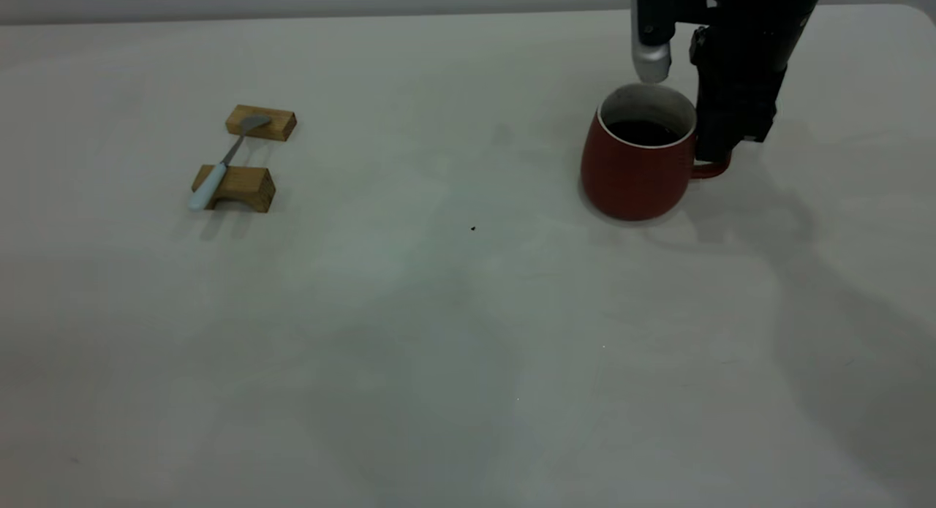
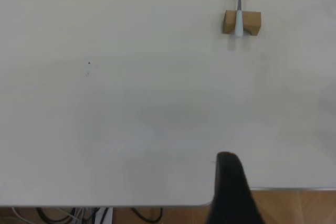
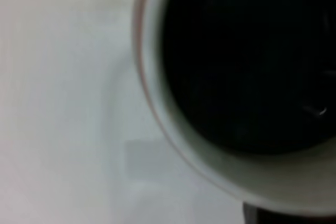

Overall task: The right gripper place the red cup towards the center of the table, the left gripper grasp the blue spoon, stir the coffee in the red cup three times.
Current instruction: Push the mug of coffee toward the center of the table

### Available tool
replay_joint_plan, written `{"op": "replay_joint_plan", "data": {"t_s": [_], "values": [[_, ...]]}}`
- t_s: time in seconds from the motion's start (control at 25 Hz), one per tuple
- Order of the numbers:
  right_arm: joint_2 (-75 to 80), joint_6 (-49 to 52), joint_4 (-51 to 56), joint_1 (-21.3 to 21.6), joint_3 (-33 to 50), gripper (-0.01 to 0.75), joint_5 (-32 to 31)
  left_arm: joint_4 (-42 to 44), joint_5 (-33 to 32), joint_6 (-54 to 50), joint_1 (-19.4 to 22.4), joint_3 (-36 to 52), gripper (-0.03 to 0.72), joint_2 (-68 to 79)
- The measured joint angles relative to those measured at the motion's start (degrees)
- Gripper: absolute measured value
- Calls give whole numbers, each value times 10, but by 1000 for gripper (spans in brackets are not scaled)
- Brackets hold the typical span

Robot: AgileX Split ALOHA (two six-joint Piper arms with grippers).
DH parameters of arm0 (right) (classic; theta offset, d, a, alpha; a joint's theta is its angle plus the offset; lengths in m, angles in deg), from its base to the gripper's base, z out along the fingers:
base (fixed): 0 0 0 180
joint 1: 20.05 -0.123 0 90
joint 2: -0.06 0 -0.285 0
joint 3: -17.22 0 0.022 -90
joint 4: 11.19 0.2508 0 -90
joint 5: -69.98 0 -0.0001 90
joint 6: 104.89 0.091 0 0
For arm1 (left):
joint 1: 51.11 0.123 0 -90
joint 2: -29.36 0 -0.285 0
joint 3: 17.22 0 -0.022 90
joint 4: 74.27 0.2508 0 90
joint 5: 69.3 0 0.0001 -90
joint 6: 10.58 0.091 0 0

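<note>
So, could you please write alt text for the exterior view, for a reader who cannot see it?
The right gripper reaches down at the loop handle of a rounded dark red mug of dark coffee on an off-white table. Far to its left, a pale blue-handled spoon rests across two tan wooden blocks.

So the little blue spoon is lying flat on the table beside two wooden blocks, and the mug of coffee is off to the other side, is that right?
Not quite. The blue spoon is not flat on the table: it rests across the two wooden blocks, as the exterior view shows. The red mug of coffee is indeed off to the other side.
</note>
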Motion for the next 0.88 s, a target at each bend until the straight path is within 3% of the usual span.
{"op": "replay_joint_plan", "data": {"t_s": [0.12, 0.36, 0.88], "values": [[0, 1, 1, -21, 0, 174, -2, 0, 0, 0, 0, 0, 553, 0], [1, 9, 4, -68, 0, 173, 4, 0, 0, 0, 0, 0, 553, 0], [2, 130, -25, -164, 0, 173, 24, 0, 0, 0, 0, 0, 553, 0]]}}
